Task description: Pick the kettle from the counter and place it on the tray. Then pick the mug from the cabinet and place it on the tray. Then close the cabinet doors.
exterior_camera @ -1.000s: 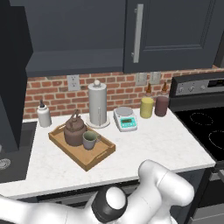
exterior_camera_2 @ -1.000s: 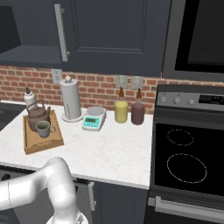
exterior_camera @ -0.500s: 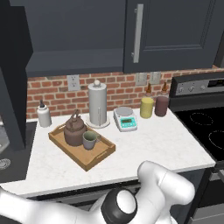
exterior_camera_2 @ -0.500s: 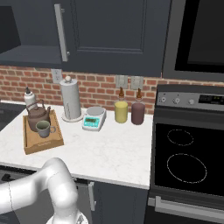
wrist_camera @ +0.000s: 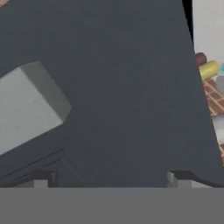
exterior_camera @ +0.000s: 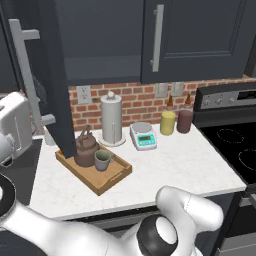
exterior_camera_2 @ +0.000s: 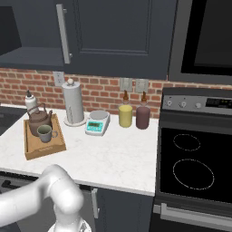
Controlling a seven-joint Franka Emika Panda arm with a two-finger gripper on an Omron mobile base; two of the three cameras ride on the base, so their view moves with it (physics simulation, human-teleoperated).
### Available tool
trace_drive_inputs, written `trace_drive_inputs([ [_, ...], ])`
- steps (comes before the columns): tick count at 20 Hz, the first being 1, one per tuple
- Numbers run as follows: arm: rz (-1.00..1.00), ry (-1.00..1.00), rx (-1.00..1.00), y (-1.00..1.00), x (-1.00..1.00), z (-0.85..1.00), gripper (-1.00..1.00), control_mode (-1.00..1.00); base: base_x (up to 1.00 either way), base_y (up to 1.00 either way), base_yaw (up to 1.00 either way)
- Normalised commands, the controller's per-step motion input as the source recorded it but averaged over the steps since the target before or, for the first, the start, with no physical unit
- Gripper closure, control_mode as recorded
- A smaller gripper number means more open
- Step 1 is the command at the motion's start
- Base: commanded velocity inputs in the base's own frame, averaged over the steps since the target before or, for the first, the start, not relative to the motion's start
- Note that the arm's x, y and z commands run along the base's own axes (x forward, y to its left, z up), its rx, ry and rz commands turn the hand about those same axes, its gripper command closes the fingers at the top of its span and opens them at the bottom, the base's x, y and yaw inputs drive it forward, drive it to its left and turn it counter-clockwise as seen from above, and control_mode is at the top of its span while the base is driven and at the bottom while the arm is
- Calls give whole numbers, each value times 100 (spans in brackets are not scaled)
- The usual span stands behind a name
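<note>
You have the kettle (exterior_camera: 85,150) and mug (exterior_camera: 102,159) already on the tray (exterior_camera: 111,179) on the bench (exterior_camera: 170,165); only the cabinet doors remain. The left door (exterior_camera: 52,85), dark charcoal with a silver bar handle (exterior_camera: 27,75), stands ajar directly ahead of your end effector (wrist_camera: 111,177), whose jaws are spread wide and hold nothing.

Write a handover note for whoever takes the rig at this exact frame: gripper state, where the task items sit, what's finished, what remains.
Gripper: open, holding nothing, up close against the dark face of the left cabinet door.
Kettle and mug: both on the tray, side by side, on the counter.
Done: kettle and mug placed.
Left: close the cabinet doors. The left door stands swung out over the counter's left end; the right door looks shut.
</note>
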Motion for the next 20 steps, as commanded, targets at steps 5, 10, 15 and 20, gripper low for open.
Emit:
trace_drive_inputs([
  [5, 8, 0, 17, -84, 0, 33, -100, -100, 0, 0, 0],
  [10, 14, 0, 13, -87, 9, 15, -100, -100, 0, 0, 0],
  [15, 20, 0, 12, -82, 17, 2, -100, -100, 0, 0, 0],
  [20, 26, 0, 10, -85, 25, 0, -100, -100, 0, 0, 0],
])
